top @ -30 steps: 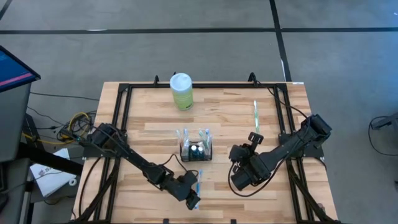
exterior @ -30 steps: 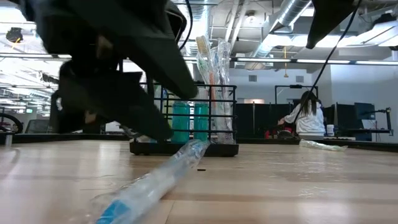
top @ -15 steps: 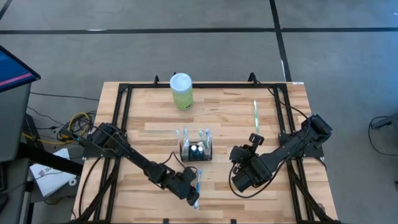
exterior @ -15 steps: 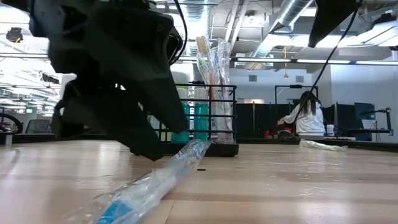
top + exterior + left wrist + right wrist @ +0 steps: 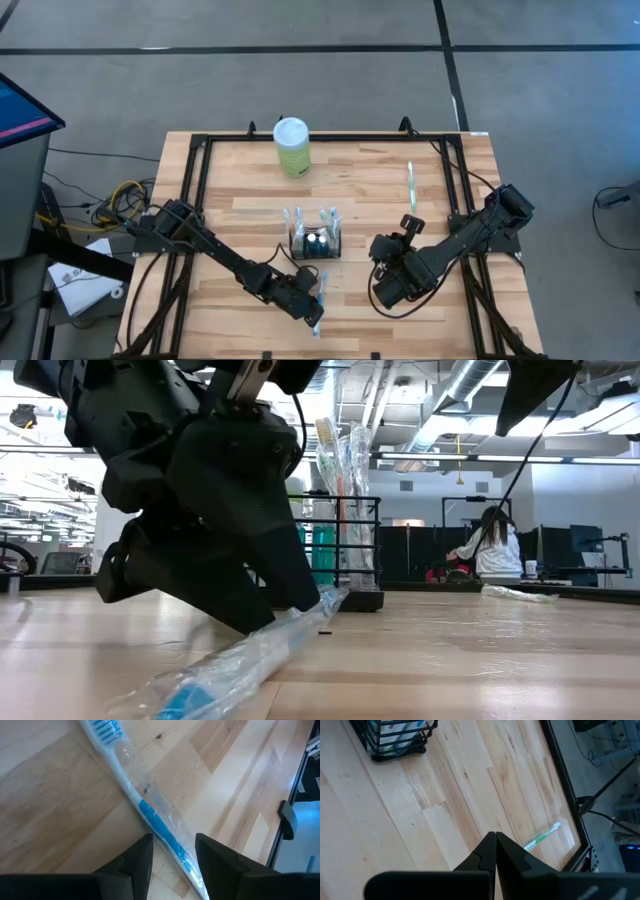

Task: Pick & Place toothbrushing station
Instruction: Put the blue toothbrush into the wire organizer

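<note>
The toothbrushing station, a small black wire-mesh caddy (image 5: 315,240) with upright brushes and tubes in it, stands on its base mid-table; it also shows in the low view (image 5: 340,555). A blue toothbrush in a clear wrapper (image 5: 150,815) lies flat on the wood near the front edge (image 5: 321,285). My left gripper (image 5: 172,862) is open low over it, one finger on each side of the handle; I cannot tell whether they touch the wrapper. My right gripper (image 5: 495,851) (image 5: 385,290) is shut and empty, right of the caddy.
A pale green bottle with a white cap (image 5: 292,145) stands at the far edge. A green wrapped toothbrush (image 5: 410,185) lies at the far right. A black frame (image 5: 200,200) runs around the tabletop. A person sits far behind in the room (image 5: 495,545).
My left gripper has gone down and a little toward the table's far edge, closing in on the wrapped blue toothbrush, which has stayed where it lay.
</note>
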Available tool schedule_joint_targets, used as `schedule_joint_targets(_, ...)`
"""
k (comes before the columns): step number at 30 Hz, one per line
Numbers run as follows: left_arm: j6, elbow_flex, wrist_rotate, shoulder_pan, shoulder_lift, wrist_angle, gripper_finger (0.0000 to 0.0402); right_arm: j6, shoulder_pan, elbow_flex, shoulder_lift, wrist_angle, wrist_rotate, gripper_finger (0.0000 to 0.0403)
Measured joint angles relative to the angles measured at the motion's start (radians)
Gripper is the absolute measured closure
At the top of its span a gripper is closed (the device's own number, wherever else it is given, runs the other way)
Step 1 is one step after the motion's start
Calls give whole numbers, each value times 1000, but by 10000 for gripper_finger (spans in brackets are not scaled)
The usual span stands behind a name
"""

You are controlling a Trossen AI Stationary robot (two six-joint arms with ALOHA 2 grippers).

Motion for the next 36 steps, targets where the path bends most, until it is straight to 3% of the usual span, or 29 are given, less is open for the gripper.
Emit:
schedule_joint_targets(8, 8, -1, -23, 0, 2, -8, 280, 0, 0, 0, 0, 2, 0, 403)
schedule_joint_targets(16, 59, -2, -44, 2, 4, -6, 389, 0, 0, 0, 0, 2, 0, 403)
schedule_joint_targets(36, 165, -2, -106, -16, -61, -2, 401, 0, 0, 0, 0, 11, 0, 403)
